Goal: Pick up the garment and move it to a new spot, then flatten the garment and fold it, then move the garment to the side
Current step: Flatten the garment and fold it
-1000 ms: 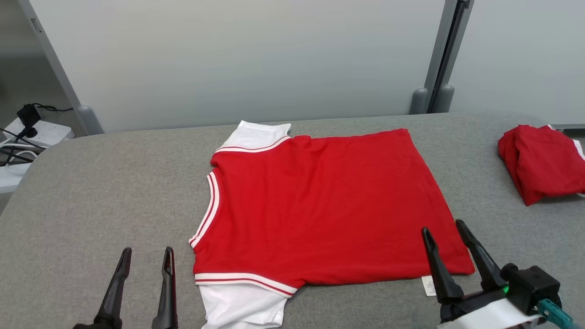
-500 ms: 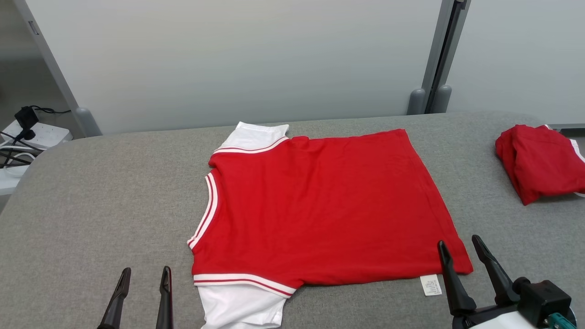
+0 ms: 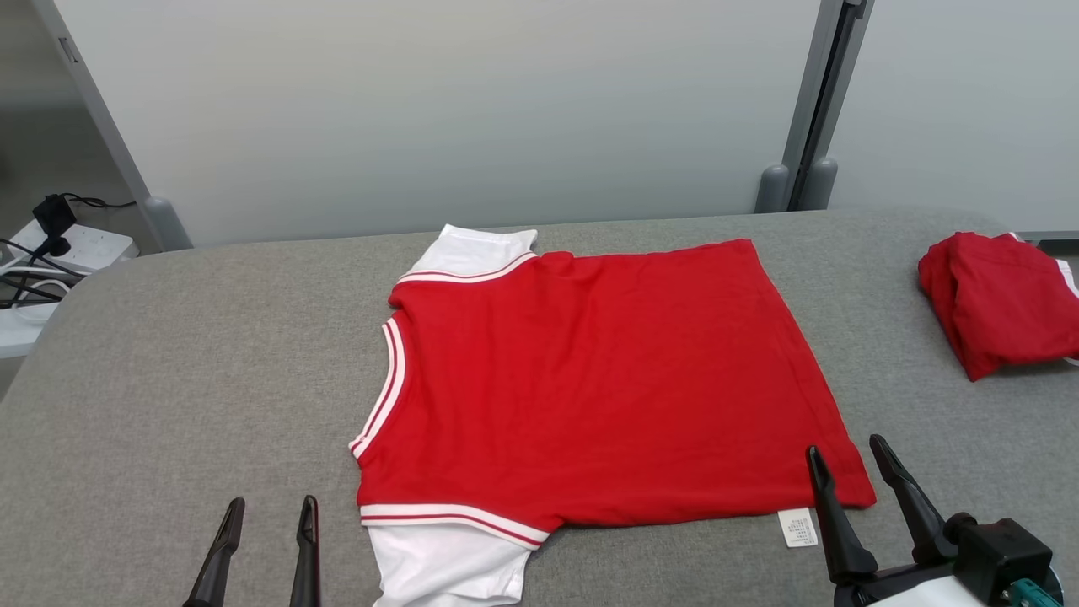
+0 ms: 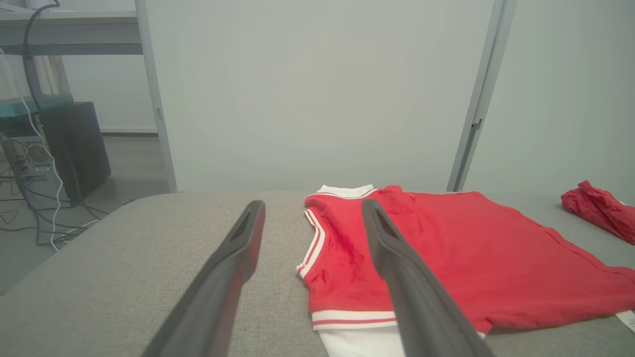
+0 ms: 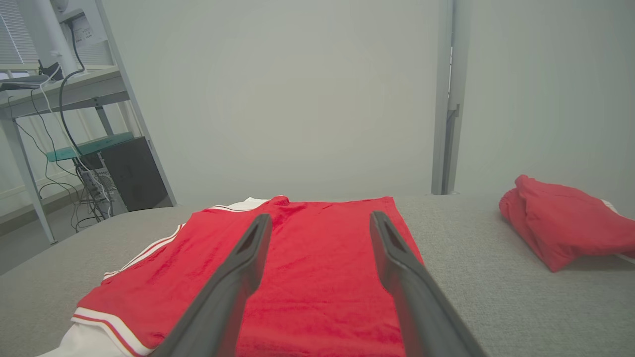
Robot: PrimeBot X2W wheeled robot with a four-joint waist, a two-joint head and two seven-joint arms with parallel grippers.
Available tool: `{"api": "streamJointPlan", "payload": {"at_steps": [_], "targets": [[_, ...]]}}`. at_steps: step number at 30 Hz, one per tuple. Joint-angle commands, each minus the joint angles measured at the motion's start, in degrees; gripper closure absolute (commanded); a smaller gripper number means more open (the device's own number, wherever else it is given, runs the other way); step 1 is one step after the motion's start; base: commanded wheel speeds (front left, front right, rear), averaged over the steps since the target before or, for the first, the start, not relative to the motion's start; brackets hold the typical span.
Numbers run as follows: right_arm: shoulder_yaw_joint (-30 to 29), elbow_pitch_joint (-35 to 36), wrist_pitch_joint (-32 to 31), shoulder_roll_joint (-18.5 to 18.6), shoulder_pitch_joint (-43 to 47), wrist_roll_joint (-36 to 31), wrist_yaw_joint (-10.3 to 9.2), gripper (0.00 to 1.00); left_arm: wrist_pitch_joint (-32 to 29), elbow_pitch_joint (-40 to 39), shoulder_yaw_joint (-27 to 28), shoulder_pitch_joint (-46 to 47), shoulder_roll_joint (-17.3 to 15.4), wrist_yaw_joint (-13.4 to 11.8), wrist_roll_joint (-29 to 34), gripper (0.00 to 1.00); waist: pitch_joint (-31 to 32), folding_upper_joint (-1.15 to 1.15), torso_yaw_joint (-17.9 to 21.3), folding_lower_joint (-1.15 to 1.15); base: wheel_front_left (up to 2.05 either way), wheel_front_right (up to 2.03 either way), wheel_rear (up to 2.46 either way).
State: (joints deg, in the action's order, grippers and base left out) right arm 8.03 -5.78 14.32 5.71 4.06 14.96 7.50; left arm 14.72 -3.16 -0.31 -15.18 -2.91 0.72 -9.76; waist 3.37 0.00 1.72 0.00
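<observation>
The garment (image 3: 590, 379) is a red T-shirt with white sleeves and striped trim, spread flat in the middle of the grey table (image 3: 194, 354); it also lies ahead in the left wrist view (image 4: 446, 258) and the right wrist view (image 5: 307, 263). My left gripper (image 3: 271, 504) stands open at the near edge, left of the lower white sleeve (image 3: 447, 565), touching nothing. My right gripper (image 3: 845, 448) is open at the shirt's near right hem corner, beside the white label (image 3: 797, 528), with nothing between its fingers.
A second red garment (image 3: 999, 299) lies bundled at the table's far right edge. Grey partition panels (image 3: 438, 110) with a post (image 3: 809, 110) stand behind the table. A power strip with cables (image 3: 50, 244) sits off the table's left end.
Both grippers have drawn back toward the near edge and lower in the head view. The shirt has not moved.
</observation>
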Motion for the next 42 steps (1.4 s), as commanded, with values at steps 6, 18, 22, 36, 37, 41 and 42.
{"api": "streamJointPlan", "payload": {"at_steps": [6,18,22,36,37,41,42], "targets": [[1.1,1.8,0.7,0.4,-1.3,-0.5,-0.01,0.00,0.3,-1.1,1.7,1.6,0.0,0.3,-0.4,0.00,0.0,0.00,-0.2,0.00,0.00,0.00,0.00],[1.5,1.7,0.7,0.6,-1.4,-0.6,-0.01,0.00,0.3,-0.1,1.4,1.7,0.0,0.4,-0.4,0.00,-0.1,0.00,0.0,0.00,0.00,0.00,0.00],[1.6,1.7,0.7,0.6,-1.5,-0.5,-0.01,0.00,0.3,0.2,1.4,1.9,0.0,0.4,-0.4,0.00,-0.2,0.00,-0.1,0.00,0.00,0.00,0.00],[1.7,1.8,0.7,0.7,-1.7,-0.2,-0.01,0.00,-0.4,15.8,-3.5,2.3,0.0,2.3,-6.3,0.00,-1.2,0.00,-0.3,0.00,0.00,0.00,0.00],[1.8,1.8,0.7,0.7,-1.7,-0.2,-0.01,0.00,-1.0,17.6,-4.1,2.9,0.0,2.5,-6.6,0.00,-1.3,0.00,-0.3,0.00,0.00,0.00,0.00],[1.9,1.8,0.7,0.8,-1.8,-0.1,-0.01,0.00,-3.4,22.3,-5.9,5.0,0.0,3.5,-8.8,0.00,-1.8,0.00,-0.4,0.00,0.00,0.00,0.00],[1.9,1.8,0.7,0.8,-1.8,0.0,-0.01,0.00,-3.4,22.9,-6.1,5.5,0.0,3.7,-9.3,0.00,-1.9,0.00,-0.4,0.00,0.00,0.00,0.00]]}}
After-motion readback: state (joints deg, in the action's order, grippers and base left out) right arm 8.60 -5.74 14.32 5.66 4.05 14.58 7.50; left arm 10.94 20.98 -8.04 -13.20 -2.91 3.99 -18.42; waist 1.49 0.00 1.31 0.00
